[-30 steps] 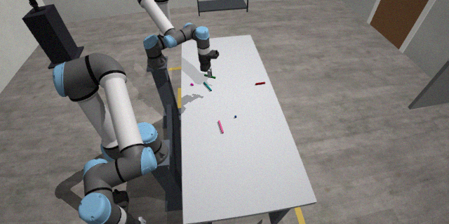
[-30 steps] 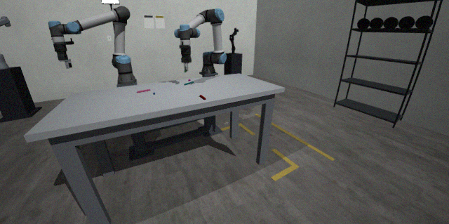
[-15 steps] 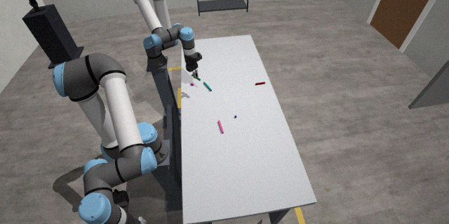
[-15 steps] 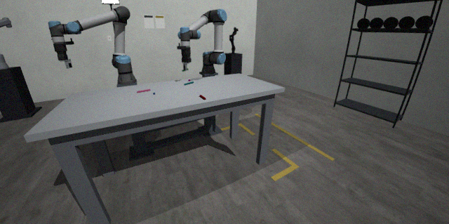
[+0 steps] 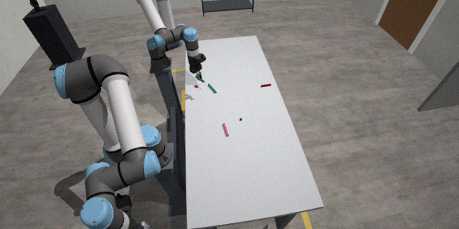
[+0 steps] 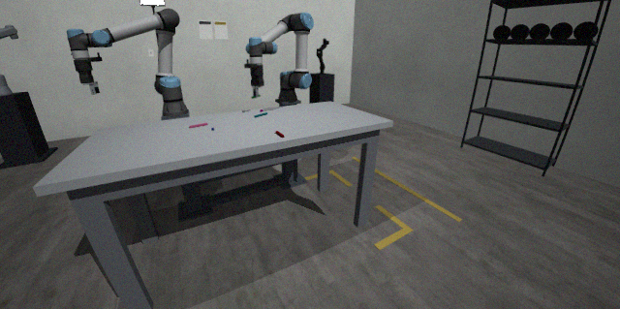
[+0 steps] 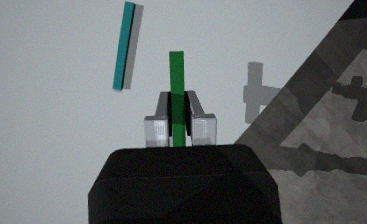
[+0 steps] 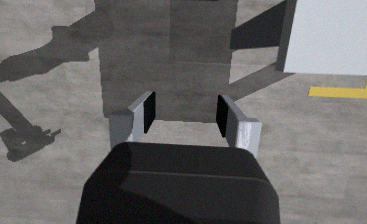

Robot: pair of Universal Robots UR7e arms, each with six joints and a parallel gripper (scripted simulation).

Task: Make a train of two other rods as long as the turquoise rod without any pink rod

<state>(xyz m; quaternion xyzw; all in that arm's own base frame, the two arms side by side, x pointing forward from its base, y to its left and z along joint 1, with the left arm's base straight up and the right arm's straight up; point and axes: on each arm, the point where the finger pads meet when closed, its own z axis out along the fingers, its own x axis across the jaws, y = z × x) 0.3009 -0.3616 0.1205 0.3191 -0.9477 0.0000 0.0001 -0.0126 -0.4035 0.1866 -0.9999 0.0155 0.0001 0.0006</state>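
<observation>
My left gripper is shut on the green rod and holds it above the table. The turquoise rod lies flat near the held rod. The small magenta rod lies near the table's edge on the arms' side; it does not show in the left wrist view. The red rod lies near the opposite long edge. The tiny blue rod lies mid-table. My right gripper is open and empty, off the table.
The pink rod lies flat on the white table, close to the blue rod. The left arm's shadow falls across the table edge beside the magenta rod. The right gripper hangs over the floor beyond the table.
</observation>
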